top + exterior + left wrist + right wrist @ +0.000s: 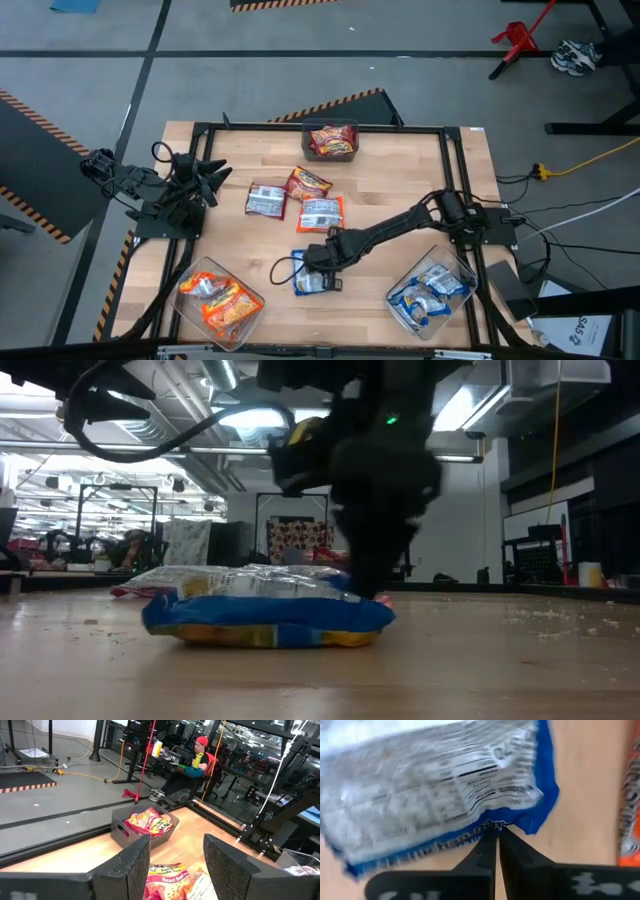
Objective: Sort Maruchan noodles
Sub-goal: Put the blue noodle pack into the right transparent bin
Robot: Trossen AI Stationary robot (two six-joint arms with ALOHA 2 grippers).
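Wood table [400, 180] on a grey shop floor. From above: right gripper [318, 262] reaches to the table's middle-front, onto a blue packet [312, 281]; left gripper [212, 178] waits at the left edge. Three loose packets [300, 197] lie mid-table, others in three bins [331, 140].

Low view: blue packet flat on the wood, gripper at its far end.

Left wrist: fingers [132, 865] spread, nothing btwn them.

Right wrist: fingers [482, 855] clenched tight at the packet's blue edge.

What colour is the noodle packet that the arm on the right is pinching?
Blue-edged with a silvery-white printed back: the noodle packet, seen best in the right wrist view.
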